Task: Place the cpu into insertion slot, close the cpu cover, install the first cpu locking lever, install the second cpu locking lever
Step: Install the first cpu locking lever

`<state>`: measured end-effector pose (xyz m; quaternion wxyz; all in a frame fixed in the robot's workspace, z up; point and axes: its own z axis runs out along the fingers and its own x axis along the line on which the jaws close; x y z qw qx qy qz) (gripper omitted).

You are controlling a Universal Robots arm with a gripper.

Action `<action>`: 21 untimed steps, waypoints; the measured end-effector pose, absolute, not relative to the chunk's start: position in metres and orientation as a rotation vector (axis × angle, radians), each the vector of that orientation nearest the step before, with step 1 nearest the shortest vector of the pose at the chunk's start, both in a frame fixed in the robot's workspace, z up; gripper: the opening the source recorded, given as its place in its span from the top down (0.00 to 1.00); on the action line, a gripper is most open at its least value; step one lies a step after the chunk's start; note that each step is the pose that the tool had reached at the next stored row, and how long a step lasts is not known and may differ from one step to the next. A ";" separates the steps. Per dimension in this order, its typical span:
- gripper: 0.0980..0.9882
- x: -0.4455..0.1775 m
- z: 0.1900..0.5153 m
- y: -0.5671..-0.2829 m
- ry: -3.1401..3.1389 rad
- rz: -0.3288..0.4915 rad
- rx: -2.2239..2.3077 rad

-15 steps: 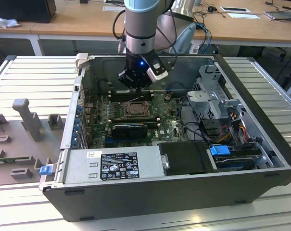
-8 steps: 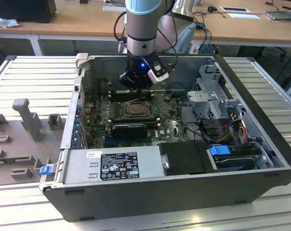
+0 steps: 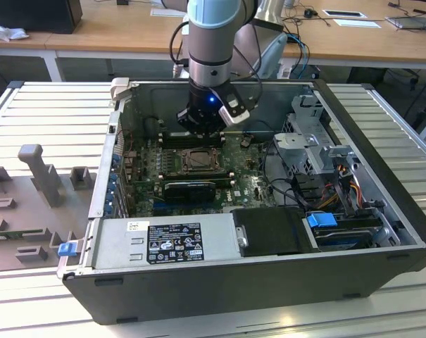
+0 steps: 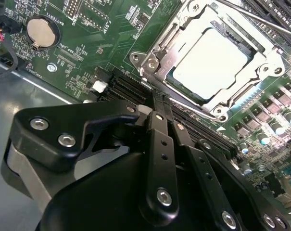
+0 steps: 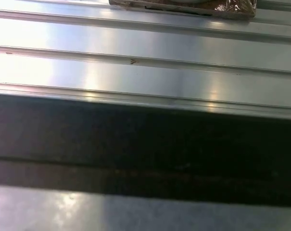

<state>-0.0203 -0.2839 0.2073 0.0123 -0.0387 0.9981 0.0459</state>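
The cpu (image 4: 210, 61), a pale silver square, lies in the insertion slot (image 4: 141, 62) on the green board. The silvery cpu cover (image 4: 260, 72) lies flat around it, with the chip showing through its window. A thin metal lever rod (image 4: 260, 18) runs along the socket's far side. My gripper (image 4: 157, 103) hovers just beside the socket over the black memory slots, its black fingers (image 4: 159, 130) shut together with nothing between them. In the exterior view the gripper (image 3: 201, 130) hangs inside the open computer case, just behind the socket (image 3: 198, 160).
Black memory slots (image 4: 131, 86) and a coin battery (image 4: 39, 31) flank the socket. A black card (image 3: 190, 189), the power supply (image 3: 174, 243), a drive cage (image 3: 318, 141) and loose cables crowd the case. The first wrist view shows the ribbed metal table (image 5: 145, 62) and a dark case edge (image 5: 145, 144).
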 end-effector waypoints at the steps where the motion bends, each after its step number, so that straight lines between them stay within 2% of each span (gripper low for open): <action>1: 0.99 -0.020 0.207 -0.284 3.111 0.143 -0.121; 21: 0.99 -0.019 0.201 -0.289 3.111 0.149 -0.121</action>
